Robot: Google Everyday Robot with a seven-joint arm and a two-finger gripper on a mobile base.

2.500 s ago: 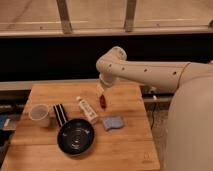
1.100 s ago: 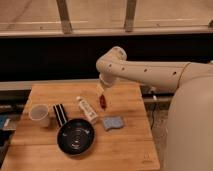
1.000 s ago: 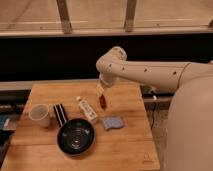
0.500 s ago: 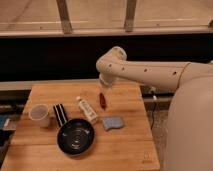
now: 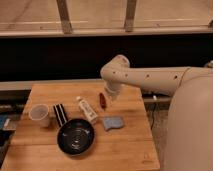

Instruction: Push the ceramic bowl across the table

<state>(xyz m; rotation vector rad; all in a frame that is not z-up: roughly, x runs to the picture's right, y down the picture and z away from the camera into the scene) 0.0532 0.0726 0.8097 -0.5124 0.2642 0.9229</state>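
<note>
The ceramic bowl [image 5: 75, 136], wide, shallow and glossy black with rings inside, sits on the wooden table [image 5: 55, 92] near its front edge, left of centre. My gripper [image 5: 108, 96] hangs at the end of the white arm over the table's back right part, right beside a small red-brown object [image 5: 102, 100]. It is behind and to the right of the bowl and well apart from it.
A whitish cup [image 5: 39, 114] stands at the left. A black striped object [image 5: 60, 114] and a white tube [image 5: 87, 109] lie just behind the bowl. A blue sponge [image 5: 113, 123] lies to the bowl's right. A dark wall and rail run behind the table.
</note>
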